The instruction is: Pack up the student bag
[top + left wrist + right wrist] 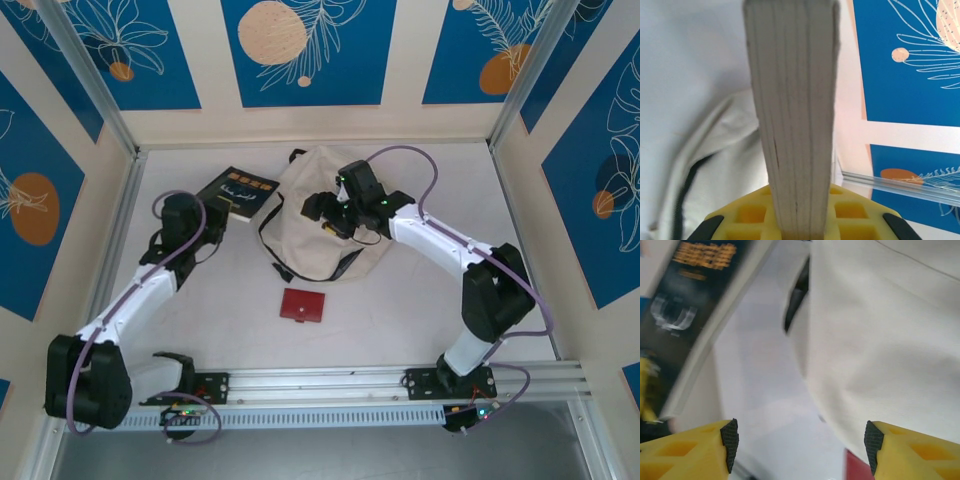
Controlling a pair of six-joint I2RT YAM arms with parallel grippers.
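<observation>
- The red case (302,305) lies flat on the table (420,320), nearest the arm bases and just in front of the bag. It is not packed yet.
- The bag (312,175) sits slumped mid-table, a black strap trailing off its left side. Only a dark slit shows by its left edge in the right wrist view, so I cannot tell how far the mouth is open.
- The right gripper (801,440) hovers over the bag's left part with its fingers spread wide and nothing between them.
- The left gripper (800,222) is pressed together on the book (238,190), pinching it across its thickness, the page edge facing its camera. The book is just left of the bag, towards the far wall.
- Step in hand, as I read it: getting the book into the bag, with the left arm carrying and the right arm tending the opening.
- Next, the right fingers would need to catch the lip of the mouth and hold it up. The book would then go in narrow edge first, and the red case would follow.
</observation>
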